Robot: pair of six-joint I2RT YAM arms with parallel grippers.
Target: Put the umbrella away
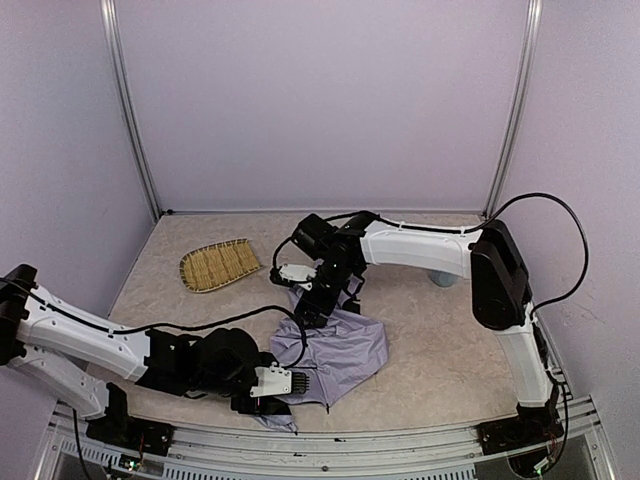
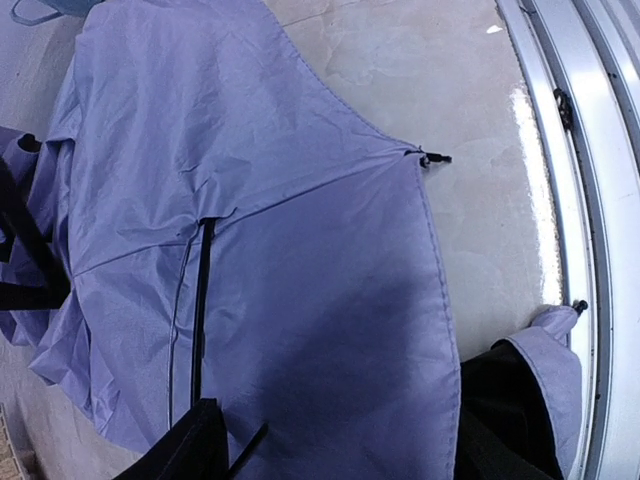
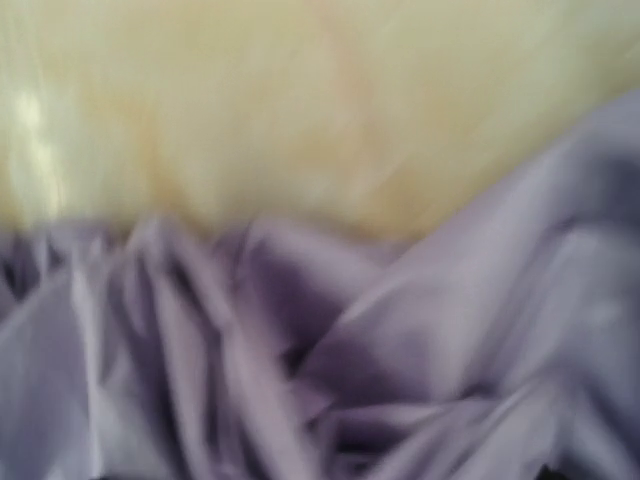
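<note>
Fingers (image 2: 190,445) of the left gripper (image 2: 340,425) stand apart in the left wrist view, one at each lower corner, with cloth lying between them and not yet nipped. That cloth is the near edge of the pale lavender fabric umbrella (image 1: 340,350), which lies collapsed and rumpled on the beige speckled table (image 1: 440,340), between the two arms and close to the front metal rail (image 2: 585,200).

The right gripper (image 1: 312,303) hangs over the canopy's far edge. Its own camera gives little more than a blur of lavender folds against the table, but it is spread open.

The canopy looks light, limp and probably slick, so a pinch on cloth alone would likely drag a fold and slip off. Stiffer purchase should lie along a thin black rib (image 2: 203,300) or at a rib tip (image 2: 432,158) on the hem, though these look slender and could bend. Shaft and handle are not visible, presumably under the fabric, and they would be the firmest hold. A woven straw tray (image 1: 220,264) lies well apart, toward the far left.
</note>
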